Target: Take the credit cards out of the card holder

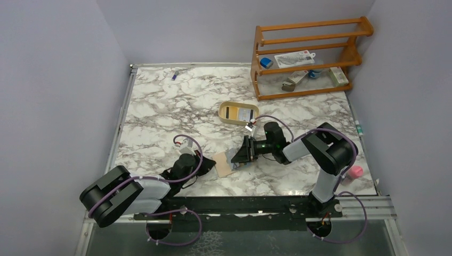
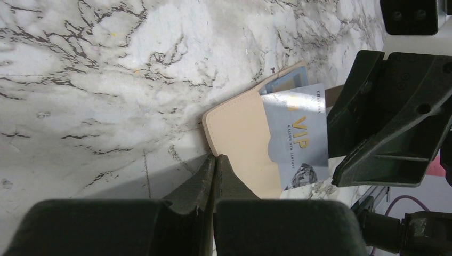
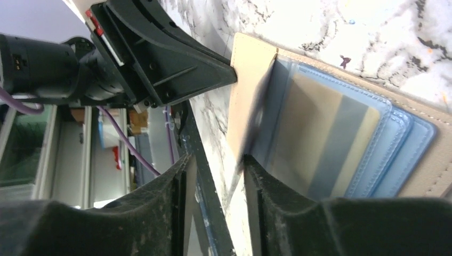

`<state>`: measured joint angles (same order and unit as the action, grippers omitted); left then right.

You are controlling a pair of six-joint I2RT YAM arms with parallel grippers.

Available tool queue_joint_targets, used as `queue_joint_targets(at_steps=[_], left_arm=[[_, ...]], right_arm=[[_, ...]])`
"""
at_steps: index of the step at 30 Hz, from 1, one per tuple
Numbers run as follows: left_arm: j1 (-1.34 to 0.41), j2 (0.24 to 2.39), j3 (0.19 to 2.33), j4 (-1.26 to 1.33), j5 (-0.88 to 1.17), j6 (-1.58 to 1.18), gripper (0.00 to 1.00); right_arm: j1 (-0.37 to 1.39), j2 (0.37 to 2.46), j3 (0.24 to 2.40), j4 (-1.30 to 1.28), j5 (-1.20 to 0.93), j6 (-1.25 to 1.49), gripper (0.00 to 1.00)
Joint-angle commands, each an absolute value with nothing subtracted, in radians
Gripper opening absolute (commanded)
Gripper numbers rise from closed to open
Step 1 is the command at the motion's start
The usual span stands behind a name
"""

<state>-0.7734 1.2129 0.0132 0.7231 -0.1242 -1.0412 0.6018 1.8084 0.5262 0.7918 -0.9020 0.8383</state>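
Note:
The tan card holder (image 1: 224, 165) lies open on the marble near the front edge. My left gripper (image 2: 216, 157) is shut, its tips pressing on the holder's (image 2: 240, 133) near edge with nothing between them. A light blue VIP credit card (image 2: 301, 133) sticks halfway out of a pocket. My right gripper (image 3: 216, 160) is open around that card's edge (image 3: 257, 120), which shows edge-on and blurred against the right fingertip (image 3: 249, 160). A yellowish dark-striped card (image 3: 325, 138) sits in the blue inner pockets. In the top view the right gripper (image 1: 241, 154) meets the holder from the right.
A cream oval tray (image 1: 224, 113) holding cards stands just behind the right arm. A wooden rack (image 1: 304, 58) with small items is at the back right. A pink object (image 1: 355, 172) lies by the right edge, and a small item (image 1: 175, 74) at the back left.

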Motion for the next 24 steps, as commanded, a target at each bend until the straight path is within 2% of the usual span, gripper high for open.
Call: queue_joint_targets(at_steps=[1,8,12,20,24], left_arm=[[-0.772,1.243,-0.015,0.643,-0.123,-1.005,0.00],[-0.772,1.241,-0.016,0.643,-0.123,-1.003,0.00],[-0.770,1.233,-0.016,0.643,-0.124,-1.002,0.00],[-0.767,1.189,-0.016,0.618,-0.125,-0.989,0.00],[-0.768,1.162,-0.008,0.600,-0.127,-0.976,0.00]], right_arm=[[0.603,1.840,0.548,0.795,-0.893,0.820,0.34],[0.603,1.853,0.551,0.800,-0.892,0.817,0.01],[0.596,1.805,0.563,0.688,-0.858,0.763,0.01],[0.501,1.508,0.679,0.120,-0.614,0.491,0.01],[0.477,1.402,0.720,0.038,-0.538,0.459,0.01]])
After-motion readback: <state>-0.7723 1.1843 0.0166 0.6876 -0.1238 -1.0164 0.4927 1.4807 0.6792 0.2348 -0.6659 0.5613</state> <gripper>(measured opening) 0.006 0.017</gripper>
